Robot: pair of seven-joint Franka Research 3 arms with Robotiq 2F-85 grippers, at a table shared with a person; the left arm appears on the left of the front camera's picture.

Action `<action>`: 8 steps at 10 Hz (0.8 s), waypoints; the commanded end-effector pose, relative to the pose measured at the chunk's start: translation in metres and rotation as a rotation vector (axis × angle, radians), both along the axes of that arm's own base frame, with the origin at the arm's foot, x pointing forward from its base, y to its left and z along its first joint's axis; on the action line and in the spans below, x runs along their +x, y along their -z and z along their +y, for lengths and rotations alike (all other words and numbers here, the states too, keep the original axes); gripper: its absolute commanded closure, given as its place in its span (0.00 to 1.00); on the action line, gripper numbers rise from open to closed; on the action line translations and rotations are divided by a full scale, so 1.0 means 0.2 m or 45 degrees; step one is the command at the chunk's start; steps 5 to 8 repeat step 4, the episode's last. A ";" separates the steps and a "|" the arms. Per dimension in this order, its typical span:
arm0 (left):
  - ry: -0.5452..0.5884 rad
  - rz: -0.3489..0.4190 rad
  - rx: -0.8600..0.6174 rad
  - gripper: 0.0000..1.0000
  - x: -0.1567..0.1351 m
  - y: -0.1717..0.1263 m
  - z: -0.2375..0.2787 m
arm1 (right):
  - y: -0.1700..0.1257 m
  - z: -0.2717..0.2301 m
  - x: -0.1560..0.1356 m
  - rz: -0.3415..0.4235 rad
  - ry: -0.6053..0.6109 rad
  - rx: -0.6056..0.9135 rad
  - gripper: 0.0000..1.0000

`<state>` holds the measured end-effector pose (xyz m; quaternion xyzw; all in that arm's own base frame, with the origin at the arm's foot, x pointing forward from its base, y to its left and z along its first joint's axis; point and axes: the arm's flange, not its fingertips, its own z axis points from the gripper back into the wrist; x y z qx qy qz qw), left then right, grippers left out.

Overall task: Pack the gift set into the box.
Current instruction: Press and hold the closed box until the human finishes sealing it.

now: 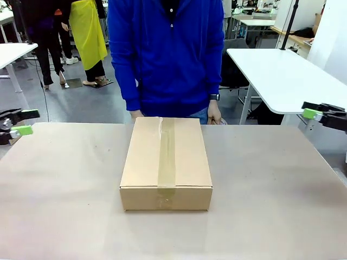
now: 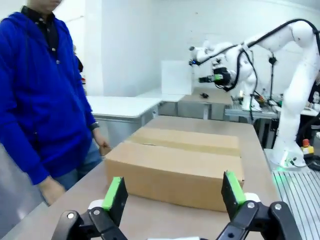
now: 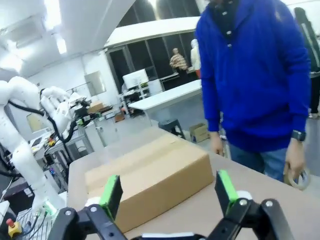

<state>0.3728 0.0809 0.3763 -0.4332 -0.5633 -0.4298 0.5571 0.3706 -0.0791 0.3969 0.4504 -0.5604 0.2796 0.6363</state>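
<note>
Since the flat rectangular brown corrugated cardboard box sits closed in the middle of the tabletop, with a strip of clear tape running down its top seam from far edge to near edge, we judge it stiff along its edges and likely to give a little across the broad top panel. Its faces look smooth and would probably slip under a pinch, and it seems too wide for one claw to span, so we would take it at the long left and right sides, one claw pressing each. How heavy it is we cannot tell. Our left claw hangs wide apart and empty off the left edge; our right claw is likewise spread and empty off the right. A person in a blue hooded top stands just beyond the far edge, one hand holding a tape roll.
</note>
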 end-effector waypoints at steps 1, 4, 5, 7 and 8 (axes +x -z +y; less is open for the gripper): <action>0.092 0.011 0.062 0.00 0.05 -0.08 -0.15 | -0.09 0.18 0.03 -0.013 -0.074 -0.030 0.00; 0.092 0.011 0.062 0.00 0.05 -0.08 -0.15 | -0.09 0.18 0.03 -0.013 -0.074 -0.030 0.00; 0.092 0.011 0.062 0.00 0.05 -0.08 -0.15 | -0.09 0.18 0.03 -0.013 -0.074 -0.030 0.00; 0.092 0.011 0.062 0.00 0.05 -0.08 -0.15 | -0.09 0.18 0.03 -0.013 -0.074 -0.030 0.00; 0.092 0.011 0.062 0.00 0.05 -0.08 -0.15 | -0.09 0.18 0.03 -0.013 -0.074 -0.030 0.00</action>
